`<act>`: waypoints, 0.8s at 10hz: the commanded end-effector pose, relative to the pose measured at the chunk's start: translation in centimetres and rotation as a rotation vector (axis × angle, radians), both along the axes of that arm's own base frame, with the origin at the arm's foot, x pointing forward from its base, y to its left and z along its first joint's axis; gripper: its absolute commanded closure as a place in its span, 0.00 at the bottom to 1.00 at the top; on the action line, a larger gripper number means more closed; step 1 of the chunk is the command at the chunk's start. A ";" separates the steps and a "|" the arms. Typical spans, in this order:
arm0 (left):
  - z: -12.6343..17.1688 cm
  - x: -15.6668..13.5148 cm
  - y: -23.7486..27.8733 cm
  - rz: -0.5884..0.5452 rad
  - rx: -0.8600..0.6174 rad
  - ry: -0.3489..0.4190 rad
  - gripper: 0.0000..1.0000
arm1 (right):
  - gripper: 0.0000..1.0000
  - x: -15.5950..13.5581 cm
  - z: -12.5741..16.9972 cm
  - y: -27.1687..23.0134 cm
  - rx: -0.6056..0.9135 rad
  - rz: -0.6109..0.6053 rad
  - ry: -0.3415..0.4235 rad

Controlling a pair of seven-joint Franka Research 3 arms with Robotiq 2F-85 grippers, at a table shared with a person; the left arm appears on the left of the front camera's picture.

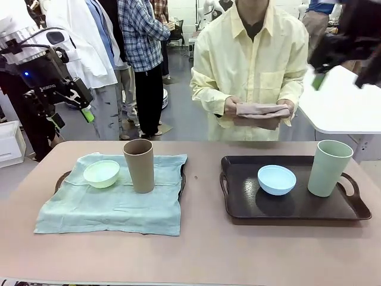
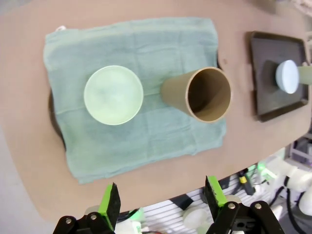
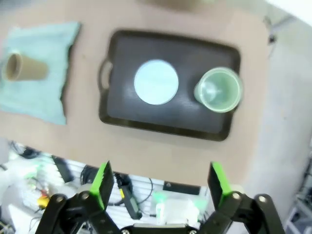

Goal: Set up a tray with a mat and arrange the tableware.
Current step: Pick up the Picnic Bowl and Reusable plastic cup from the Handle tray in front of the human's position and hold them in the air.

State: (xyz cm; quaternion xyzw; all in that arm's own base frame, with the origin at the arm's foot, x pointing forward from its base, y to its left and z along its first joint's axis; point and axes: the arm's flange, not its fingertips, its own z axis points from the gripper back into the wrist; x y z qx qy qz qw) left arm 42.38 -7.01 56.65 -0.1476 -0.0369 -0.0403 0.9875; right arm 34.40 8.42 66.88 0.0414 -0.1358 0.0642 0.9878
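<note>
My left gripper (image 2: 163,195) hangs high over the left of the table (image 1: 202,250), fingers apart and empty. Below it a teal mat (image 1: 113,205) lies over a tray whose handle (image 1: 60,180) peeks out. On the mat sit the mint bowl (image 1: 102,173) and, just right of it, the upright brown tumbler (image 1: 139,165). Across the table a person's hands (image 1: 231,107) hold a folded pinkish cloth (image 1: 260,111). Further right, a dark tray (image 1: 238,202) carries the light blue bowl (image 1: 277,179) and the sage tumbler (image 1: 329,168). My right gripper (image 3: 161,178) hovers above it, fingers apart, empty.
</note>
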 end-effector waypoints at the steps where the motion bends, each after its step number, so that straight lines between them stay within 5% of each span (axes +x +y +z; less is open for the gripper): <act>1: -0.3 0.8 1.0 -0.017 -0.089 0.002 0.08 | 0.00 -0.9 -1.6 -5.3 0.092 -0.028 -0.021; 5: -0.1 1.1 3.7 -0.020 -0.388 0.097 0.08 | 0.00 -2.2 -4.5 -16.7 0.544 -0.054 -0.115; 8: -1.7 0.7 5.4 -0.015 -0.413 0.219 0.08 | 0.00 -4.9 -8.8 -22.9 0.783 -0.084 -0.137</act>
